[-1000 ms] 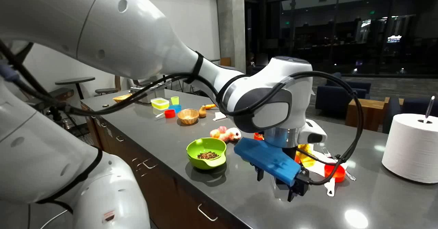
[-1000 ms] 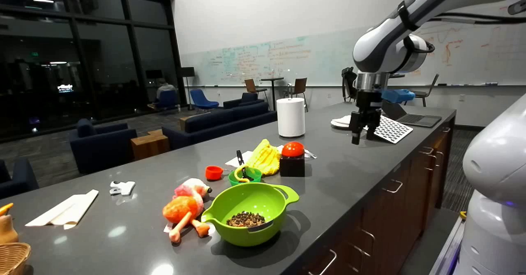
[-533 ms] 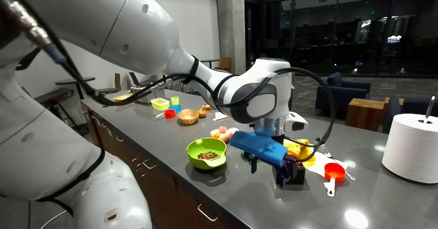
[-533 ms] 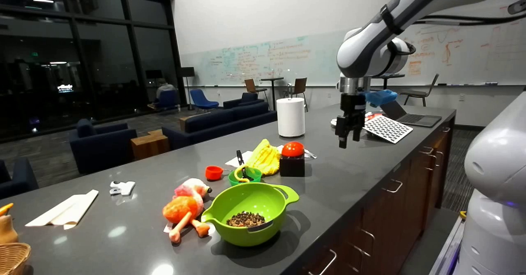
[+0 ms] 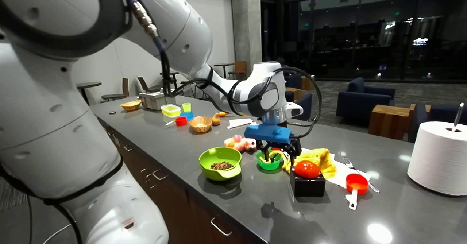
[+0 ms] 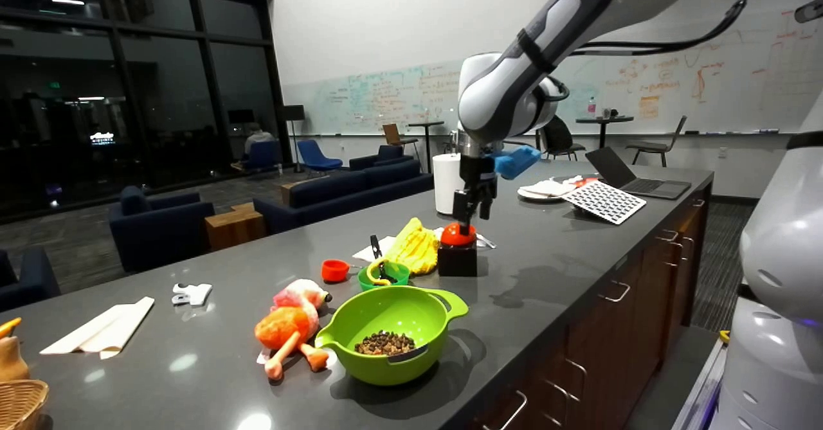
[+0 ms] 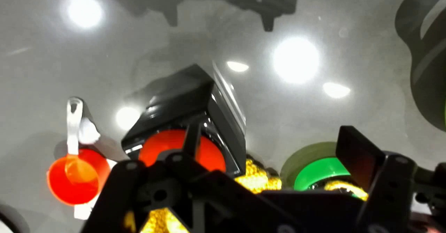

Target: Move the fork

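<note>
A thin, nearly black utensil, the fork (image 6: pixel 376 248), leans up out of the small green bowl (image 6: pixel 364 281) in an exterior view. A yellow curved strip lies in that bowl too. My gripper is open and empty, with its fingers pointing down, in both exterior views (image 5: pixel 280 159) (image 6: pixel 474 222). It hangs above the table near the black box (image 5: pixel 308 188) with a red dome. In the wrist view (image 7: pixel 270 135) one finger stands before the red dome (image 7: pixel 212 153) and the other over the green bowl (image 7: pixel 317 170). The fork cannot be made out there.
A lime-green bowl (image 6: pixel 350 360) with brown bits and a pink-orange plush toy (image 6: pixel 289 321) stand near the small bowl. A yellow cloth (image 6: pixel 411 250), a red measuring cup (image 5: pixel 356 184), a silver metal fork (image 5: pixel 349 163) on white paper and a paper towel roll (image 5: pixel 434 160) lie around.
My gripper has moved across the table toward the black box and the small green bowl, staying open. It no longer covers the box in an exterior view. The objects have not moved.
</note>
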Controlling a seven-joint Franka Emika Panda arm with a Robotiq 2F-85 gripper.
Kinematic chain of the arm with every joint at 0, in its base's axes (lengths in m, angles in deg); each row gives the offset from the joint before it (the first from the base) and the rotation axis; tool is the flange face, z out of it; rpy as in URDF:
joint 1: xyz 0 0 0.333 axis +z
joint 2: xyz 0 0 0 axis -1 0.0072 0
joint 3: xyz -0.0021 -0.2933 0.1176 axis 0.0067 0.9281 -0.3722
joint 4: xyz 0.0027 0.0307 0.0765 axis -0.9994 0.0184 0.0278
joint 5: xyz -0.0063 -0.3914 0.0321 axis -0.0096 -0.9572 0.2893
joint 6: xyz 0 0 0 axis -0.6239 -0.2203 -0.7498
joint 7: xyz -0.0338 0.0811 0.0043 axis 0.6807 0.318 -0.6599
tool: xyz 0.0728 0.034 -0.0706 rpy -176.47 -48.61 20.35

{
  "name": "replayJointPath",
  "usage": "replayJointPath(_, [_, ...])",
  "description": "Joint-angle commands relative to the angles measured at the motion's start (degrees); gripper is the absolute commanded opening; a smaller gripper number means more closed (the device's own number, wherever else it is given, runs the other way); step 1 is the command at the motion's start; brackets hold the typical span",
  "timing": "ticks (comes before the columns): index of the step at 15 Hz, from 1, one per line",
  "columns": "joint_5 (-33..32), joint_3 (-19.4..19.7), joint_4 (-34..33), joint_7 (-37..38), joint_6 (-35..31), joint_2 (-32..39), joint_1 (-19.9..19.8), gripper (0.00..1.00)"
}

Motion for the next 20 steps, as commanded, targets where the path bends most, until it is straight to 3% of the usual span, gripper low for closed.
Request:
replayJointPath(1, [0.4,-2.2,-8.8,1.5,-3.9,9.8,1.4,1.0])
replayJointPath(7, [1.6,-4.8,-22.6,1.8,-7.4,23.8,1.8,1.0])
replayJointPath(15, [4.8,-8.0,-43.9,2.0,-4.7,40.4,1.9,1.0])
replayJointPath(20, [3.9,-8.0,-51.8,3.9,-1.9,47.4,2.4,1.0])
